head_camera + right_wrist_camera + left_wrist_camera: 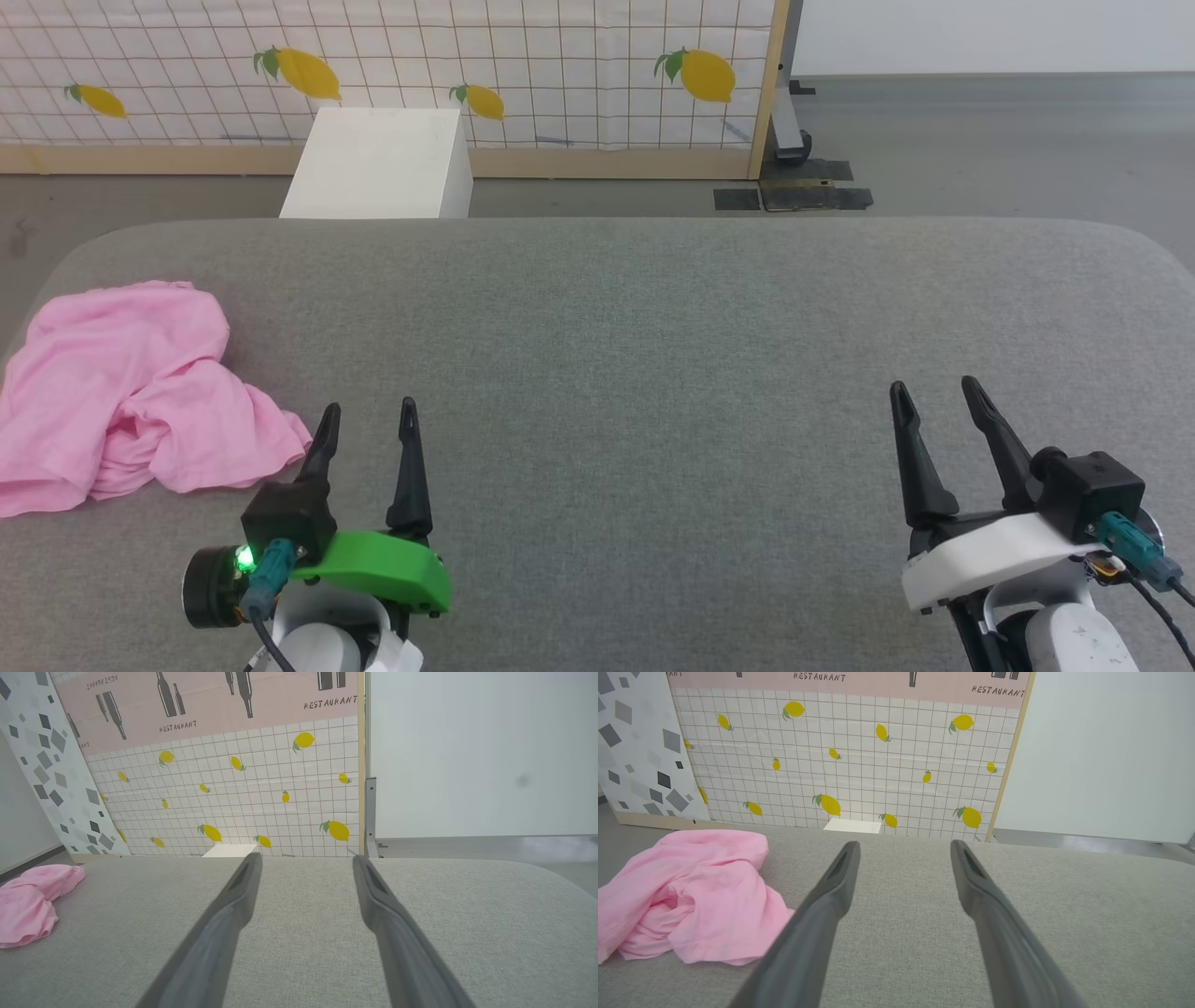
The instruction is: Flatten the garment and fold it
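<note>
Work surface: a grey fabric-covered table [653, 327] with rounded far corners. Behind it stands a tiled backdrop panel [560, 75] printed with lemons, and a white box [383, 163] sits on the floor between the two.

1. Left gripper [370, 408]. I see it low at the near-left of the table, fingers pointing away from me. The jaws are spread wide with nothing between them. A green cover [383, 565] sits over the wrist.
2. Right gripper [934, 385]. It is at the near-right, well apart from the left, fingers leaning leftward. The jaws are likewise spread and empty. Its wrist cover [990, 551] is white.
3. View differences. The head view gives me both grippers together, plus the dark tape patches [794, 196] on the floor by the panel's foot. The left wrist view puts the cloth close on its left, just beside the left finger [822, 914]; I cannot tell whether they touch. The right wrist view places the cloth far off at its left edge and adds the panel's pink upper band [210, 704] with bottle prints and "RESTAURANT" lettering.
4. The garment [131, 392]. It lies at the table's left end, just left of the left gripper. It is light pink, thin and wrinkled, heaped in a loose bundle with overlapping folds. The right wrist view shows a gathered edge on its far side.
</note>
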{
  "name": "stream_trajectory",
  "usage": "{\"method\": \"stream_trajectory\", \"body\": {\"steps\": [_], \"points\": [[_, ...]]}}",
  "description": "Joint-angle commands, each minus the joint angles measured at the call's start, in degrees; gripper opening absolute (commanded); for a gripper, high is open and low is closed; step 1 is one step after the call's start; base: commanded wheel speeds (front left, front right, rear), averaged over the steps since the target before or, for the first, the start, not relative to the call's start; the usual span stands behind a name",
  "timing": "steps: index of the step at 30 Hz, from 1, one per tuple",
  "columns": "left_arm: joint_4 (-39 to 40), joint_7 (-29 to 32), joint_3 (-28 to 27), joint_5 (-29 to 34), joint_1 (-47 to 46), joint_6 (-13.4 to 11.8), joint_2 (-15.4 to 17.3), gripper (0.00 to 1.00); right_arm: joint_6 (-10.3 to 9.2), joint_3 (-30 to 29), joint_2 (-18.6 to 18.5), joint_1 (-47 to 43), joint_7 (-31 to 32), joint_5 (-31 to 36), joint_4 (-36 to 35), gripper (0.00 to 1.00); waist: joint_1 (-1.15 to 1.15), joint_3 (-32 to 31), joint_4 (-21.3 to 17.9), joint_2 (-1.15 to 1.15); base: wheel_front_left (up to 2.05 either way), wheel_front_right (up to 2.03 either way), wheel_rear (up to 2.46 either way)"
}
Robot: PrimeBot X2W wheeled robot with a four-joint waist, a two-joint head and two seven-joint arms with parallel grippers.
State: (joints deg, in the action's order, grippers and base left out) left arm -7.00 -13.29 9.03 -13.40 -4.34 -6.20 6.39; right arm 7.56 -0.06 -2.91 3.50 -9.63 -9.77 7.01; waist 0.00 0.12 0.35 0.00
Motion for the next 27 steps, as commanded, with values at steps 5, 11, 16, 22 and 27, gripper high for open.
{"method": "stream_trajectory", "body": {"steps": [5, 11, 16, 22, 27], "points": [[0.25, -1.16, 0.45, -1.37, 0.74, -0.55, 1.07, 1.0, -0.07, -0.15, 0.03, 0.54, -0.62, -0.78, -0.17, 1.0, 0.0, 0.16, 0.27, 0.0, 0.0, 0.0, 0.0], [-0.23, -1.71, 1.03, -2.17, 0.78, -0.87, 1.29, 1.0, -0.08, 0.11, 0.03, 0.64, -0.58, -1.07, -0.21, 1.0, 0.0, 0.15, 0.23, 0.0, 0.0, 0.0, 0.0], [-0.46, -1.71, 1.2, -2.81, 0.85, -0.71, 1.22, 1.0, -0.08, -0.09, 0.03, 0.45, -0.18, -0.9, -0.29, 1.0, 0.0, -0.03, 0.09, 0.0, 0.0, 0.0, 0.0], [-0.71, -1.71, 1.38, -2.94, 0.75, -0.85, 1.23, 1.0, -0.08, -0.23, 0.03, 0.36, 0.3, -0.5, -0.59, 1.0, 0.0, 0.07, 0.16, 0.0, 0.0, 0.0, 0.0], [-1.05, -1.71, 1.47, -2.87, 0.65, -1.12, 1.35, 1.0, -0.08, -0.31, 0.03, 0.28, 0.62, -0.28, -0.77, 1.0, 0.0, 0.21, 0.28, 0.0, 0.0, 0.0, 0.0]]}}
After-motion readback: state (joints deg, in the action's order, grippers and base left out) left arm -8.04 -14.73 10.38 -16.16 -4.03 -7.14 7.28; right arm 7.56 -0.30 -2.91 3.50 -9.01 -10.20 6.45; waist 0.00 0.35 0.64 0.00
